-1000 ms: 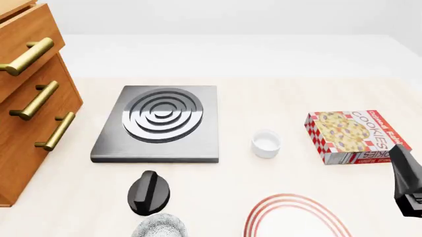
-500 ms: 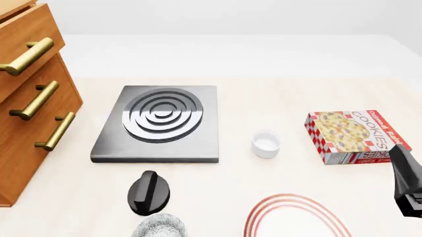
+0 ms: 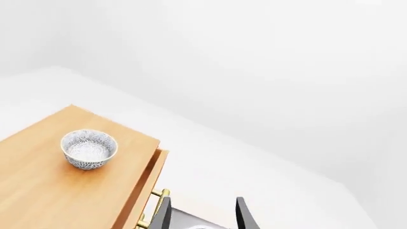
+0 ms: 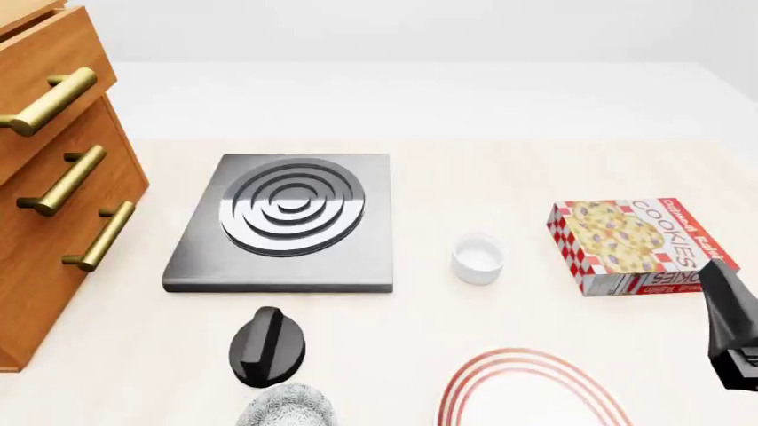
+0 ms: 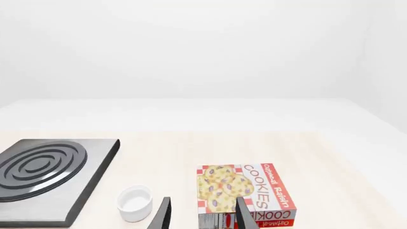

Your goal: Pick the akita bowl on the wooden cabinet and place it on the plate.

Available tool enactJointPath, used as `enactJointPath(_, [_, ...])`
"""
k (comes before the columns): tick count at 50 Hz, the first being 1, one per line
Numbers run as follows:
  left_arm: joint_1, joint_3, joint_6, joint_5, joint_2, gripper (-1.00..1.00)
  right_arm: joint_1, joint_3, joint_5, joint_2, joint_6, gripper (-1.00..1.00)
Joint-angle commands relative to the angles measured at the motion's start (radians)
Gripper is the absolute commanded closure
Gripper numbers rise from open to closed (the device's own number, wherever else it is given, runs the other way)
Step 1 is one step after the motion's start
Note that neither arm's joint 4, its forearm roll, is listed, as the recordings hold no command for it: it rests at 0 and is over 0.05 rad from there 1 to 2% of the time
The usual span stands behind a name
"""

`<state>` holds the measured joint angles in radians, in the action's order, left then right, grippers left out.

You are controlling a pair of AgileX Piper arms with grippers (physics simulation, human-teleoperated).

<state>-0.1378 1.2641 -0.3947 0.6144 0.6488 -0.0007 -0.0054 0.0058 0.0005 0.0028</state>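
Note:
The akita bowl [image 3: 89, 149], white with grey speckles, stands upright on the flat top of the wooden cabinet [image 3: 57, 186]. My left gripper [image 3: 203, 217] hangs open beyond the cabinet's drawer side, well apart from the bowl, with nothing between its fingers. The front view shows only the drawer fronts of the cabinet [image 4: 53, 204], not its top. The plate [image 4: 533, 390], white with red rings, lies at the table's near edge, partly cut off. My right gripper [image 5: 203, 217] is open and empty near the cookie box, and shows at the right edge [image 4: 722, 297] of the front view.
A second speckled bowl [image 4: 284, 408] sits on the table at the near edge, left of the plate. Behind it lies a black knob-shaped object [image 4: 266, 346]. A grey stove slab [image 4: 284, 222], a small white cup [image 4: 477, 257] and a cookie box [image 4: 634, 244] stand further back.

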Motion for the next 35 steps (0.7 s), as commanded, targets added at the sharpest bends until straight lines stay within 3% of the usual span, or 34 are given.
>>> enactJointPath(1, [-0.090, 0.063, -0.029, 0.007, 0.070, -1.00, 0.000, 0.000, 0.000, 0.000, 0.000, -1.00])
enactJointPath(12, [-0.146, 0.172, -0.064, 0.043, 0.165, -1.00, 0.000, 0.000, 0.000, 0.000, 0.000, -1.00])
enactJointPath(35, [-0.302, 0.169, -0.113, -0.016, 0.242, -1.00, 0.000, 0.000, 0.000, 0.000, 0.000, -1.00])
